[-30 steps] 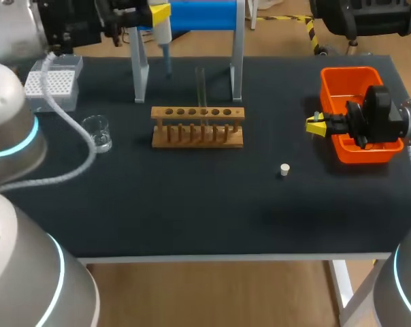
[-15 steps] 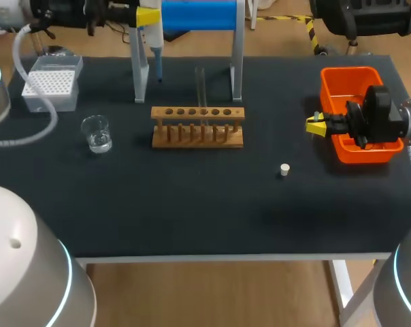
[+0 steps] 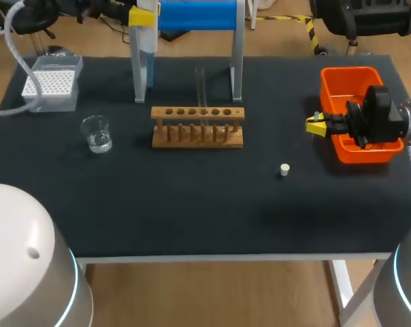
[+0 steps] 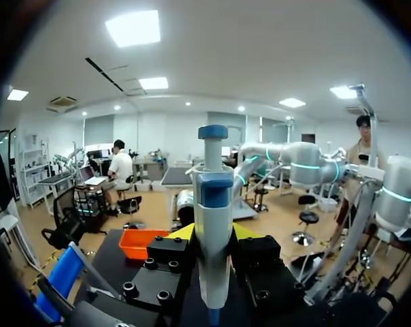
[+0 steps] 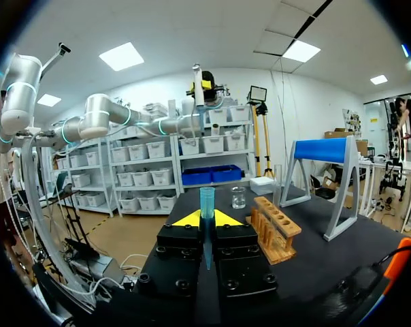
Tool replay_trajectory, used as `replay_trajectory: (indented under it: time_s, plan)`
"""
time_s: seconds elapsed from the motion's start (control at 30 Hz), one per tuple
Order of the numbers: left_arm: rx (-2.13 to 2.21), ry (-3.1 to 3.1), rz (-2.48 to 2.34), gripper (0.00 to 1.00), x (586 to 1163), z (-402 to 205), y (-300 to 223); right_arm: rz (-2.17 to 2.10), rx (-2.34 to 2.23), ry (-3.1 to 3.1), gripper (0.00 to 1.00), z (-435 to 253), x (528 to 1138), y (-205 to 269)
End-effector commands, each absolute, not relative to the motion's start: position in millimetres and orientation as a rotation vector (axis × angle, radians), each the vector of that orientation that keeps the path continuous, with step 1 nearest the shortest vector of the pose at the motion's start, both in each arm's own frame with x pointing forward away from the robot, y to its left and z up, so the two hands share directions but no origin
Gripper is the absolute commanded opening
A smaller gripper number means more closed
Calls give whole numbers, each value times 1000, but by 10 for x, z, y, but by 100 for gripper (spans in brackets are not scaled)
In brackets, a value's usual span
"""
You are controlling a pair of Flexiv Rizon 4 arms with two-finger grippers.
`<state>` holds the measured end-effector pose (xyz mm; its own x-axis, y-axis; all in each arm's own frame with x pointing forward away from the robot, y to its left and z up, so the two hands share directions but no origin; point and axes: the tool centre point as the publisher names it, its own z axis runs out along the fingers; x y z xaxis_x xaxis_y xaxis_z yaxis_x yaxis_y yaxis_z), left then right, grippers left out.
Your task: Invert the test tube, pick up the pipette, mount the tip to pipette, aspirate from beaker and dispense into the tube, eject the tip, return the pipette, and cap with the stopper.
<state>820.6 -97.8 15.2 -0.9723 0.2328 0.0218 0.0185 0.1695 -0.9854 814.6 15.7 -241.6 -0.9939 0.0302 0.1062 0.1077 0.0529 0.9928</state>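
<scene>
Left gripper [image 3: 143,15] was clamped on the white-and-blue pipette [image 4: 214,231] at the table's far edge, by the blue-barred stand [image 3: 195,15]. Right gripper [image 5: 206,219] was closed on the small blue plastic tip [image 5: 207,203], beside the orange bin [image 3: 341,78]. My judgement: line them up coaxially first, then press firmly.

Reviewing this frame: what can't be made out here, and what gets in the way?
- Head view: the pipette runs along the stand post, so its lower end is unclear.
- Left wrist view: the picture's edge cuts off the pipette's lower end.
- Head view: the blue tip in the right gripper is too small to see.
- Head view: the right gripper covers part of the orange bin.
</scene>
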Motion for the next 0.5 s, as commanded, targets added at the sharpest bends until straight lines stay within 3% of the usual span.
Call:
replay_trajectory:
  time_s: [0.03, 0.5]
  plan:
    - [-162, -2323, 1972, 0, 8041, 151, -977, -2117, -147, -2240, 0, -2410, 8137, 150]
    - [-49, -2375, 1996, 0, 7994, 142, -1119, -2117, -147, -2240, 0, -2410, 8137, 150]
